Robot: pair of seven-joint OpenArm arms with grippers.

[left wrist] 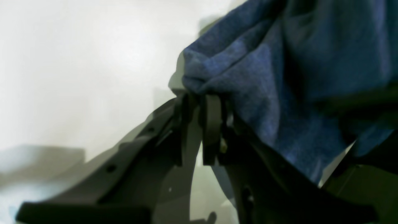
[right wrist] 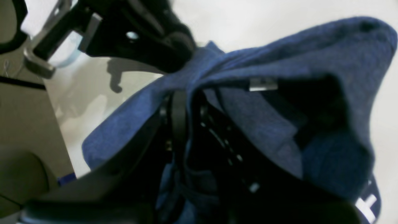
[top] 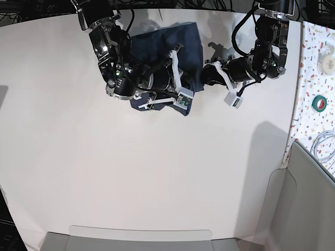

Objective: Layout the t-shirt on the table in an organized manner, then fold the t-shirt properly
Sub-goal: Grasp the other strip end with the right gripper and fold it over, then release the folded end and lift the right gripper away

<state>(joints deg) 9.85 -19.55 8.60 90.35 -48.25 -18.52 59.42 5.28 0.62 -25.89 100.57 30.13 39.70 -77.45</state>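
Note:
The dark blue t-shirt [top: 183, 44] lies bunched at the far middle of the off-white table [top: 104, 167]. Both grippers meet at its near right edge. My left gripper [left wrist: 205, 96] is shut on a gathered fold of the t-shirt [left wrist: 279, 77], well above the table [left wrist: 77, 62]; in the base view the left gripper [top: 205, 74] comes in from the right. My right gripper [right wrist: 183, 96] is shut on the t-shirt [right wrist: 279, 56], whose cloth drapes over its fingers. In the base view the right gripper [top: 189, 78] is half hidden by the cloth. A bit of white lettering [right wrist: 367, 202] shows at the t-shirt's lower left.
A narrow speckled surface [top: 314, 78] runs along the right side with a green tape roll [top: 320, 102] and a white cable [top: 324, 144]. A grey panel [top: 309, 198] stands at the lower right, and a grey tray edge [top: 141, 238] lies along the near side.

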